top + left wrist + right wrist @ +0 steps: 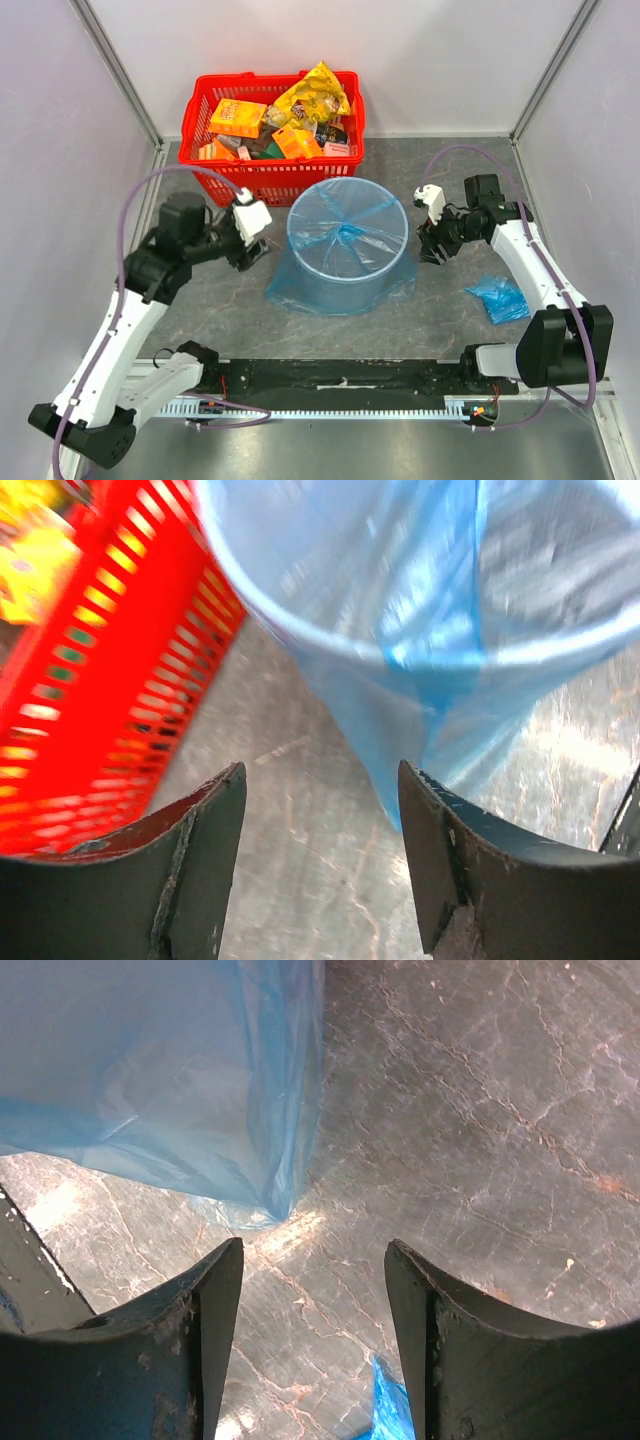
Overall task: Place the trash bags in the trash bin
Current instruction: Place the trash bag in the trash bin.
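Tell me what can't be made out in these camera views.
- Trash bin: top view. Its walls are covered by the blue trash bag draped over it.
- Red shopping basket: left wrist view. It is motion-blurred and its contents are unreadable.
- Bundled trash bag: right wrist view. It is cut off by the bottom edge.
- Basket's lower items: top view. They are buried under the yellow snack packet and boxes.

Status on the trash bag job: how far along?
Done: one blue bag is spread over the trash bin, lining it, with its skirt hanging down to the table. In hand: nothing; the left gripper and right gripper flank the bin, jaws open and empty. Left: a bundled bag lies on the table by the right arm, outside the bin.
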